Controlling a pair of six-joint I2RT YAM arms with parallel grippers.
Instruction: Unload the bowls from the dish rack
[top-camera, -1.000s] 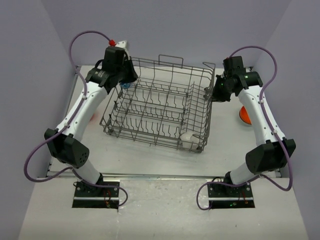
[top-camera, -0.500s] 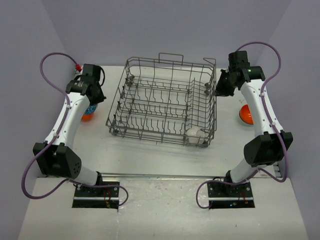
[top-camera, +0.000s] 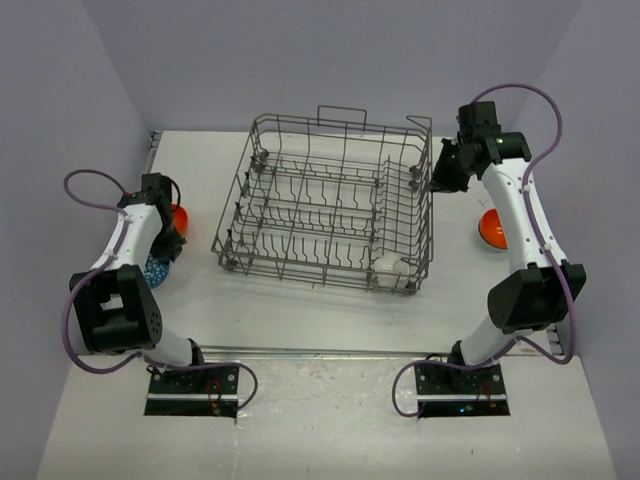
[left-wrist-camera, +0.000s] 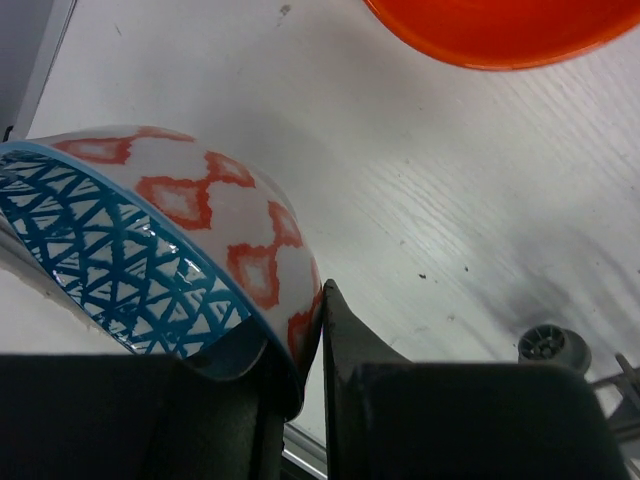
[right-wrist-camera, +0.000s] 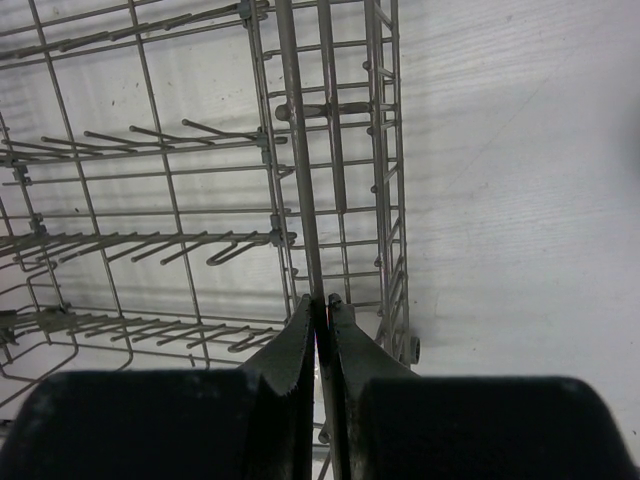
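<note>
White tabletop (top-camera: 300, 310): bare strip along the near edge. Large grey wire dish rack (top-camera: 330, 205): mid-table, open lanes either side. Right gripper (right-wrist-camera: 322, 305): clenched on a wire of the rack's right rim. Left gripper (left-wrist-camera: 310, 330): pinching the rim of a tilted white bowl with red diamonds outside and blue lattice inside (left-wrist-camera: 180, 250), near the table's left edge, beside a plain orange bowl (top-camera: 180, 216). Second orange bowl (top-camera: 489, 230): near the right edge. Plain white bowl (top-camera: 388, 268): rack's near right corner.

two orange bowls (top-camera: 179, 216) (top-camera: 489, 230), one patterned bowl (left-wrist-camera: 200, 250), one white bowl (top-camera: 388, 268), one dish rack (top-camera: 420, 200).
</note>
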